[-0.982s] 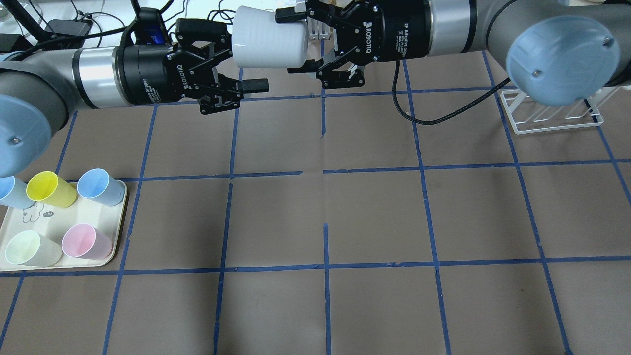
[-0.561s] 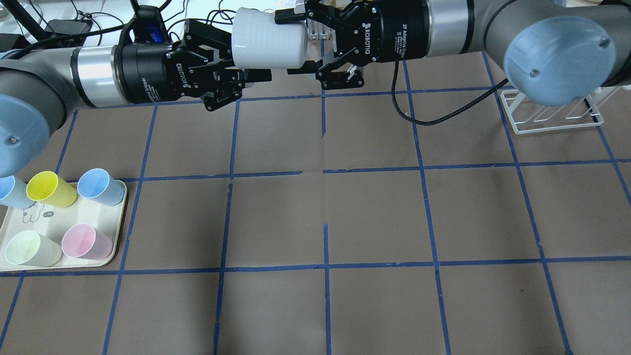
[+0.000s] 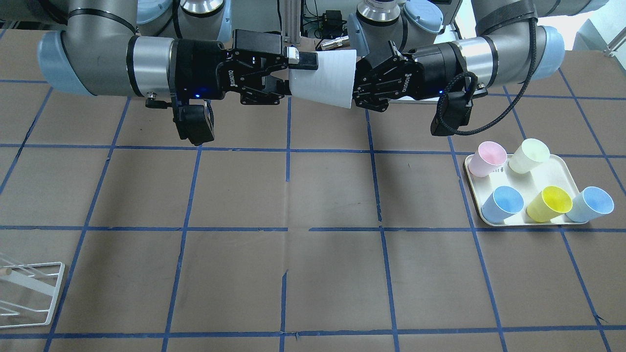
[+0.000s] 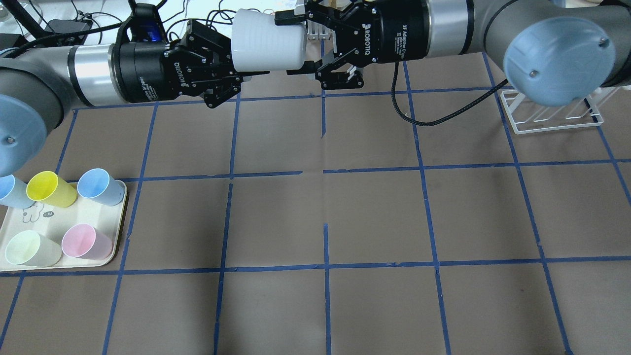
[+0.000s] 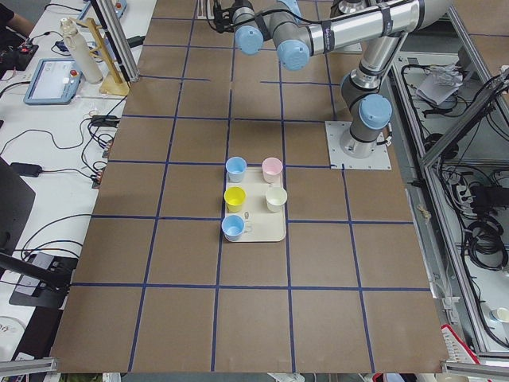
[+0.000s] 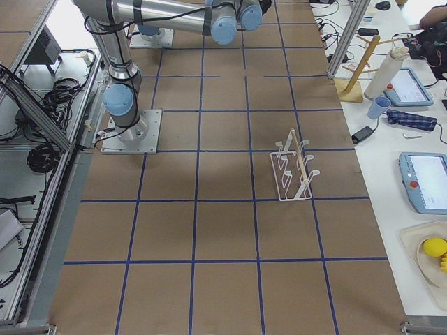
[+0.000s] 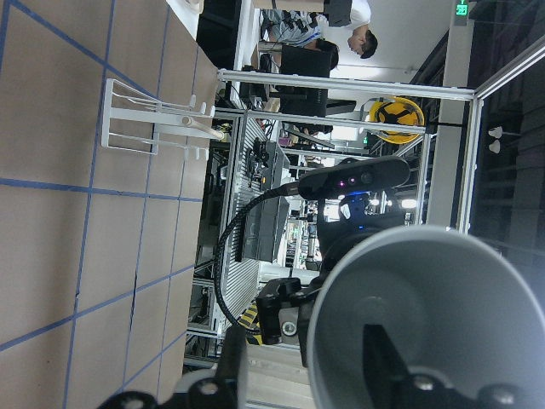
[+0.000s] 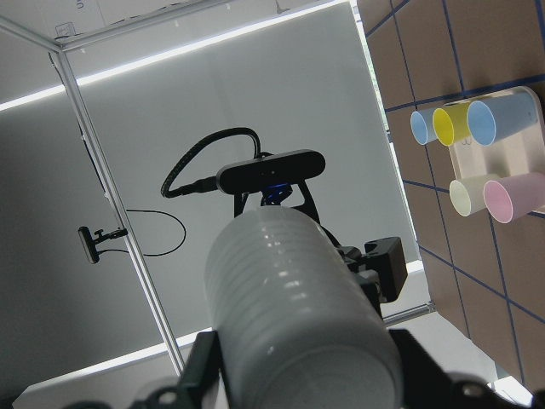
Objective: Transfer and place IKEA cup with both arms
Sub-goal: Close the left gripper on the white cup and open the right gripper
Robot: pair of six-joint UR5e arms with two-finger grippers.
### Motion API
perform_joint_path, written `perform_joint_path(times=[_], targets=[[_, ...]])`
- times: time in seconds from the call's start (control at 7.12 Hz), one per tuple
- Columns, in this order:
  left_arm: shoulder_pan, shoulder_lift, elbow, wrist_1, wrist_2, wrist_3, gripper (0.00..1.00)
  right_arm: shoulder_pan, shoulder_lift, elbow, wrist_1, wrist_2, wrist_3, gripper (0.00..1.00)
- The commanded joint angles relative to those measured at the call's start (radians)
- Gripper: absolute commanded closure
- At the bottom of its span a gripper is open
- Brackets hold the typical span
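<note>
The IKEA cup [image 4: 266,42] hangs on its side in the air above the bench [image 4: 374,217], at the top of the overhead view, between the two arms and well apart from the tray [image 4: 52,224]. Its narrow base points towards the right arm and its wide mouth towards the left. The right end effector [image 4: 291,44] clamps the base end, with one finger on each side of the ribbed wall. The left end effector [image 4: 249,70] meets the cup at the rim. Its fingers are drawn narrow over the wall there. The left wrist view shows one finger inside the open mouth, and the overhead view shows the other lying along the outside of the wall. Both arms reach in level from opposite sides, so the two end effectors face each other with the cup bridging them. The tray sits on the robot's left side of the bench and carries five upright cups: a yellow cup [image 4: 49,189], a light blue cup [image 4: 101,186], a second light blue cup [image 4: 9,192] at the picture's edge, a pink cup [image 4: 87,241] and a pale cream-green cup [image 4: 30,249]. A white wire rack [image 4: 552,116] stands on the robot's right side, beneath the right arm's elbow. Blue tape divides the brown bench top into squares.
</note>
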Motion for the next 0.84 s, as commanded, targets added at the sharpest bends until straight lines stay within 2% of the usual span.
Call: perform_joint_path(times=[0.0,0.56,0.7], targets=[[0.000,0.002,0.000,0.000,-0.001,0.000,1.00,0.000,0.004,-0.001,-0.001,0.005,0.008,0.00],[0.006,0.013,0.000,0.000,0.011,-0.004,1.00,-0.049,0.005,-0.011,-0.022,-0.010,0.106,0.00],[0.018,0.016,-0.001,-0.002,0.064,-0.004,1.00,-0.089,0.004,-0.011,-0.021,-0.013,0.111,0.00]])
